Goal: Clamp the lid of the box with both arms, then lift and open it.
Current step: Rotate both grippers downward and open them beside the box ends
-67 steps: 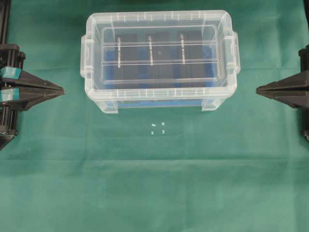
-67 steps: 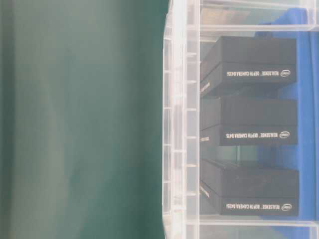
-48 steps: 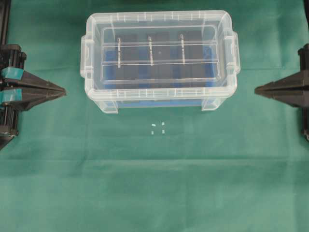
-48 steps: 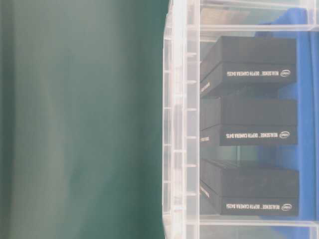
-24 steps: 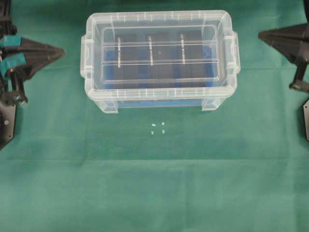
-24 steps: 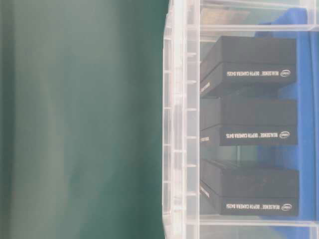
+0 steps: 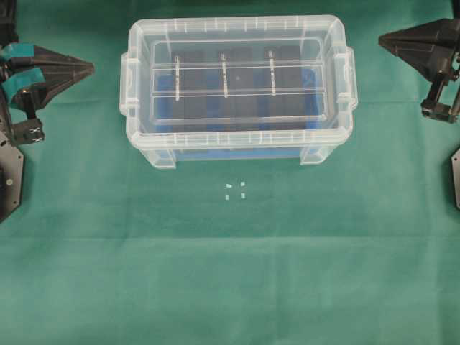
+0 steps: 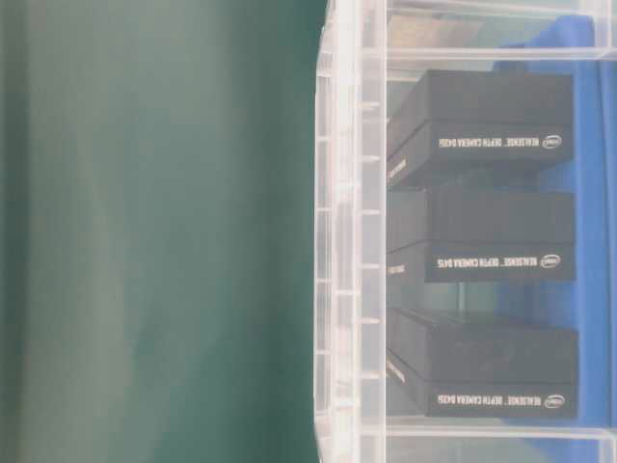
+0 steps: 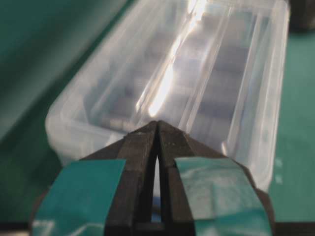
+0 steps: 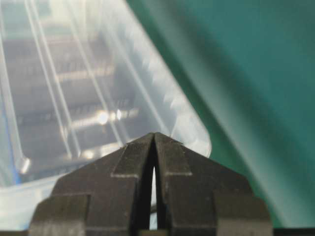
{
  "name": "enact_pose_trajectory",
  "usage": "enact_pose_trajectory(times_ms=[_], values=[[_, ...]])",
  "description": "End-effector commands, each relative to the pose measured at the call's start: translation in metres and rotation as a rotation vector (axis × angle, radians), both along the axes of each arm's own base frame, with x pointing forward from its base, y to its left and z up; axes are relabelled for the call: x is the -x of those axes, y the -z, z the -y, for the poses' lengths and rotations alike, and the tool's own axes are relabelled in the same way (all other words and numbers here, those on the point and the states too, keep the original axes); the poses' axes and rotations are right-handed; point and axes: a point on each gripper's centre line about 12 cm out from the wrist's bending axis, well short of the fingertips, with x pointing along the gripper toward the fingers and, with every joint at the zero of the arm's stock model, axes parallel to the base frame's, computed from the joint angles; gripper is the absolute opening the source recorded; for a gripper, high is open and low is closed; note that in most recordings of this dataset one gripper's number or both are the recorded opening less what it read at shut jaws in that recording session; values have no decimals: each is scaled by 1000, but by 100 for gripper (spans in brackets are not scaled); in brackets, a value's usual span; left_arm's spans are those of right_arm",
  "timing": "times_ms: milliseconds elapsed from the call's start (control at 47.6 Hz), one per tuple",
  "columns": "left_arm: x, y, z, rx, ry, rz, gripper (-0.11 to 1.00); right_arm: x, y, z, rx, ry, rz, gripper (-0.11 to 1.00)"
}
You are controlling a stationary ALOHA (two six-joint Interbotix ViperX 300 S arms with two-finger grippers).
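your left gripper (image 7: 92,68) and right gripper (image 7: 381,38) were both pressed together, empty, flanking the box (image 7: 147,144), clear of its seated lid (image 7: 237,80).

left gripper (image 7: 90,68): jaws closed, tip pointing right | right gripper (image 7: 382,37): jaws closed, tip pointing left

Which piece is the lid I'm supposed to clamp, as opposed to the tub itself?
On the green cloth stands one clear box holding three black cartons. The lid is the flat clear panel closing its top. Unlike the deep tub beneath, it is shallow, with two lengthwise ribs and a raised rim.
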Motion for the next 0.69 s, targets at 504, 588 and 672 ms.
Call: enact_pose_trajectory(times_ms=[504, 588, 672], values=[[17, 10, -9, 186, -95, -345, 1, -11, 35, 7, -241, 28, -473, 0], [16, 17, -10, 203, -101, -393, 1, -14, 40, 9, -257, 31, -506, 0], [12, 28, -12, 229, -104, -462, 1, -16, 45, 11, -271, 31, -540, 0]])
